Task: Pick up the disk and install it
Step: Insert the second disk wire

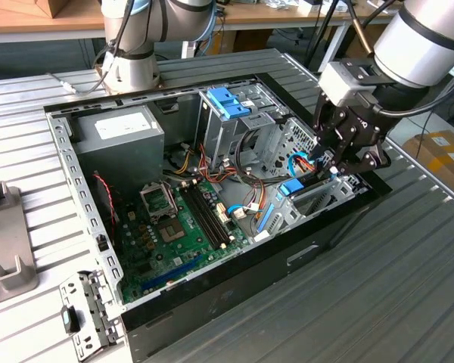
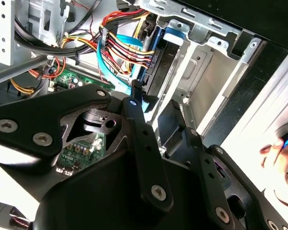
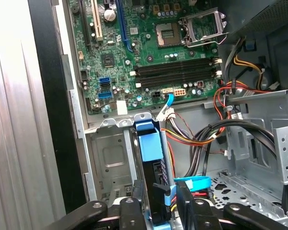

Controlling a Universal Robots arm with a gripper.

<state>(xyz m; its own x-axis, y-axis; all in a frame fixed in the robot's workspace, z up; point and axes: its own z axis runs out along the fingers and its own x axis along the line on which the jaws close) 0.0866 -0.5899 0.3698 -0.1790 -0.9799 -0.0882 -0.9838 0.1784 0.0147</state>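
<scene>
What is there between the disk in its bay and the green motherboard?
In the first wrist view, the bay's metal frame edge and some cables separate the disk from the motherboard.

Below me an open computer case (image 1: 83, 198) lies on a ribbed metal table (image 1: 408, 287). I see its green circuit board (image 3: 134, 52) with black memory slots (image 3: 175, 74), a grey power box (image 1: 121, 136), and red and yellow wires (image 2: 122, 40) bundled near a metal cage (image 1: 234, 125).
</scene>
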